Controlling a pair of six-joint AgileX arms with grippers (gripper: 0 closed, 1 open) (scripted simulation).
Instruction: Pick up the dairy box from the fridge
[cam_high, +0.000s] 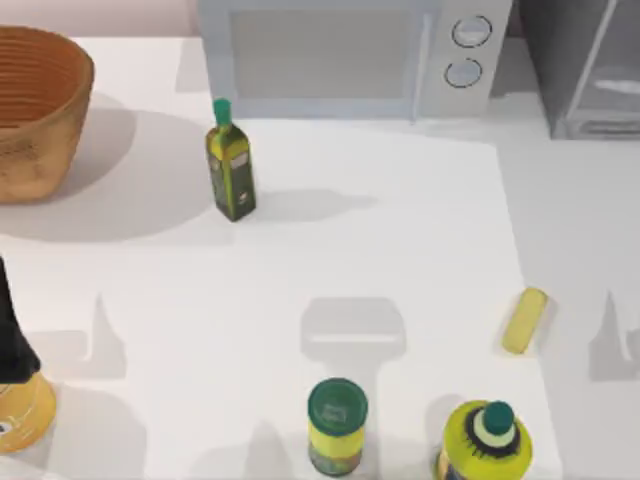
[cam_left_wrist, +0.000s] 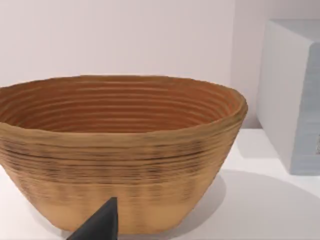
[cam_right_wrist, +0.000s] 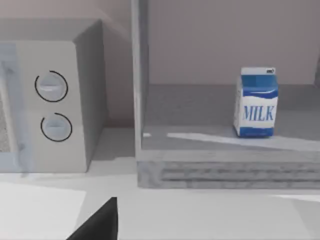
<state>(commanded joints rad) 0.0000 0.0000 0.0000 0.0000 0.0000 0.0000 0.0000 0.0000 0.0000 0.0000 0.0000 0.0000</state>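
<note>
A single dark fingertip of the right gripper (cam_right_wrist: 97, 222) juts into the right wrist view, so whether its fingers are spread or pressed together I cannot tell; it holds nothing and sits well short of the grey metallic fridge with its pale frame bars (cam_right_wrist: 141, 100). The same goes for the left gripper (cam_left_wrist: 97, 225), parked in front of the ribbed tan wicker basket (cam_left_wrist: 120, 150): only one dark tip shows.

The small blue-and-white dairy box with a gabled top (cam_right_wrist: 256, 102) stands upright on the fridge's grey shelf, set back from the front lip and well to the far side of the frame bar from the pale microwave with two round dials (cam_right_wrist: 52, 105).

Risks, as I judge them: the reach has to clear the upright frame bar and the ribbed front lip, and a wrist clipping either could skew the approach. A light, tall carton may tip or slide back along the shelf if one finger touches first, and a hard squeeze could crush its sides.

The carton reads "MILK" in blue letters on white. No other writing can be read.
</note>
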